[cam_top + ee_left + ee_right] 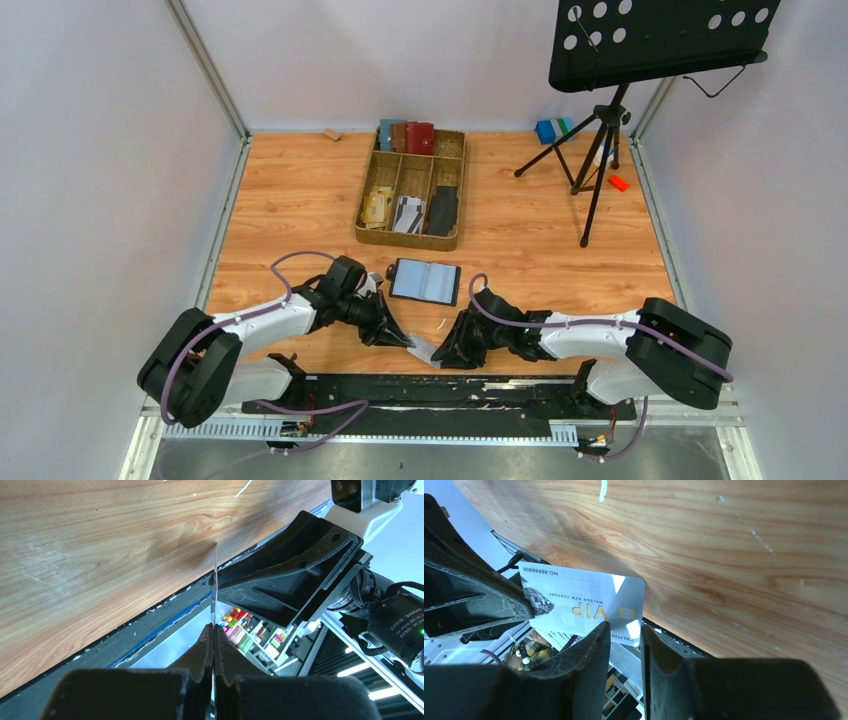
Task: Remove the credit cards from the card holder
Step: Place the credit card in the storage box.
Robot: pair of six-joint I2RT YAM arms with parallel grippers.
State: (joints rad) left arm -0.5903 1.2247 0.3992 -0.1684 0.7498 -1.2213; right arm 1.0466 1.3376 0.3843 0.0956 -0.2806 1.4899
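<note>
Near the front edge of the tabletop (300,200), we see a handover between two arms: the left end effector (213,627) is clamped tight on one of the credit cards (584,597), while the right end effector (624,626) stands part open with the card's corner between its fingers, not yet pinching. We judge the right should close squarely before the left lets go. Just beyond lies the card holder (425,281), open. Farther off, a tray (405,240) holds wallets (407,136), loose cards (408,214) and a black flat piece (442,210)
</note>
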